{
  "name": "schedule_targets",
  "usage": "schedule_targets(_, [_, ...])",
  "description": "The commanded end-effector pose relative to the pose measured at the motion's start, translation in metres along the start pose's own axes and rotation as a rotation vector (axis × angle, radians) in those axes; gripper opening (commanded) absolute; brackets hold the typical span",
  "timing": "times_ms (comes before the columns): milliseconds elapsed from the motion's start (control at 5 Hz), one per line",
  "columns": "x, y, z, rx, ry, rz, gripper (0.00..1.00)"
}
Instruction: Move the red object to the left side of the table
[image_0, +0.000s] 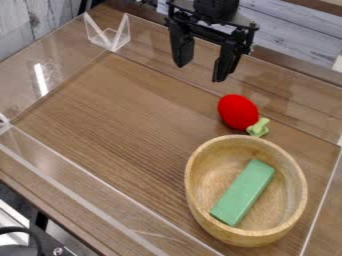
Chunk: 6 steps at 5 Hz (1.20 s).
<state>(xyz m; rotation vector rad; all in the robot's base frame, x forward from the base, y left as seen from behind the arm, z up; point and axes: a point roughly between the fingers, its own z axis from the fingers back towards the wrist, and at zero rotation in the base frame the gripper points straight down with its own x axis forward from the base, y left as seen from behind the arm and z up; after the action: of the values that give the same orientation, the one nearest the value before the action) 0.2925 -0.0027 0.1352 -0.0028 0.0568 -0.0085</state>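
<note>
Behind the clear acrylic walls (54, 70) runs a pale grey planked wall (287, 30); below them, dark floor (20, 240).

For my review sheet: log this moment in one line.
gripper: open, above table | small red toy fruit: untouched, right side | round wooden bowl: holds flat green block

One red object (239, 109), one wooden bowl (203, 165), one green block (243, 193), and one gripper (201, 68).

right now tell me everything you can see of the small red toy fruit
The small rounded bright red toy fruit looks soft and felt-like, with a light green leafy stem end pointing lower right. It lies on the brown wood-grain table, right of centre, just above the round light wooden bowl's rim. Nothing grips it.
</note>
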Motion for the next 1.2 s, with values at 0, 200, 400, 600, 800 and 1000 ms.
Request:
schedule_targets(0, [0.000,-0.007,-0.013,-0.012,0.027,0.092,1.00])
schedule_targets(200, [0.008,-0.031,-0.029,-0.038,0.013,0.229,1.00])
schedule_targets(400, [0.021,-0.053,-0.041,-0.067,-0.008,0.330,1.00])
schedule_targets(600, [0.034,-0.060,-0.048,-0.089,-0.022,0.392,1.00])
schedule_targets(800, [0.042,-0.055,-0.053,-0.106,-0.036,0.509,1.00])
schedule_targets(1000, [0.054,-0.050,-0.051,-0.119,-0.054,0.645,1.00])
